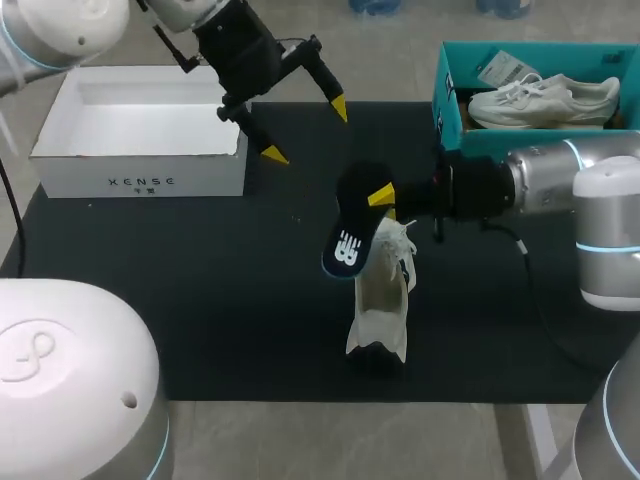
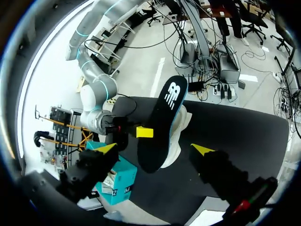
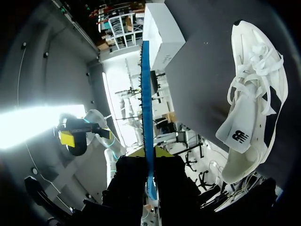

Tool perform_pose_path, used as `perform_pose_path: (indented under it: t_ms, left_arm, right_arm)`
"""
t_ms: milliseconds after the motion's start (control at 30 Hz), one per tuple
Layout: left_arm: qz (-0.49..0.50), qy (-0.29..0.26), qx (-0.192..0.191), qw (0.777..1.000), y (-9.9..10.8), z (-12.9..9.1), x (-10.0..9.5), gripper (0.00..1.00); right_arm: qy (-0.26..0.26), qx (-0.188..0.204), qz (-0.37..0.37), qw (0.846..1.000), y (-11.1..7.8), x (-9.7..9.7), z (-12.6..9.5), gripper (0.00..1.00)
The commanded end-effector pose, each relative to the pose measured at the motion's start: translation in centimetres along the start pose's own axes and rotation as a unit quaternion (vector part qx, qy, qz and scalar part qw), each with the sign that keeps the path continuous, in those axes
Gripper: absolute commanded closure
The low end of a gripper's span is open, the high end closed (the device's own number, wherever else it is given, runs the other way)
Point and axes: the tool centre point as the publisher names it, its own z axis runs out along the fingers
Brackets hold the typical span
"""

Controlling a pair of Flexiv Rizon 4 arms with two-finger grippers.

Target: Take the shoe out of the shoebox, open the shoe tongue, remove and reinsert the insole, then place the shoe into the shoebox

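While my right gripper (image 1: 384,196) pinched the dark insole (image 1: 350,240) edge-on, the white shoe (image 1: 383,300) lay below on the black mat (image 1: 200,300).
My left gripper (image 1: 307,131) hung wide open and empty beside the white shoebox (image 1: 140,180).

Your head view looks down from above and behind onto the whole dark surface (image 1: 200,300), with an arm entering from each side. Your left wrist view hangs well above the surface and looks out past the left gripper (image 2: 155,149) at the insole (image 2: 162,117) and the shoe (image 2: 181,125). Your right wrist view sits right against the insole, seen edge-on in the right gripper (image 3: 149,153). All three views share insole and shoe.
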Motion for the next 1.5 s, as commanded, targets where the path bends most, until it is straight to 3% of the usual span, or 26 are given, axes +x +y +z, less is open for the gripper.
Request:
perform_pose_path:
  t_ms: [33, 533, 633, 767, 1500]
  left_arm:
    - [-0.031, 0.138, -0.010, 0.990, 0.1, 0.4, -0.8, 0.00]
    - [-0.008, 0.128, -0.015, 0.992, 0.2, 0.4, -1.2, 0.00]
    - [0.042, 0.124, -0.043, 0.991, 1.1, 0.5, -2.3, 0.00]
    - [0.073, 0.122, -0.048, 0.989, 2.3, 0.6, -2.9, 0.00]
    - [0.070, 0.125, -0.050, 0.988, 2.8, 0.1, -3.4, 0.00]
  right_arm:
    - [-0.001, 0.000, 0.000, 1.000, 0.0, 0.0, 0.1, 1.00]
    - [-0.001, 0.000, 0.000, 1.000, 0.0, 0.0, 0.1, 1.00]
    - [-0.001, 0.000, 0.000, 1.000, 0.0, 0.0, 0.1, 1.00]
    - [-0.001, 0.000, 0.000, 1.000, 0.0, 0.0, 0.1, 1.00]
    - [0.002, 0.001, 0.002, 1.000, 0.1, 0.2, 0.6, 1.00]
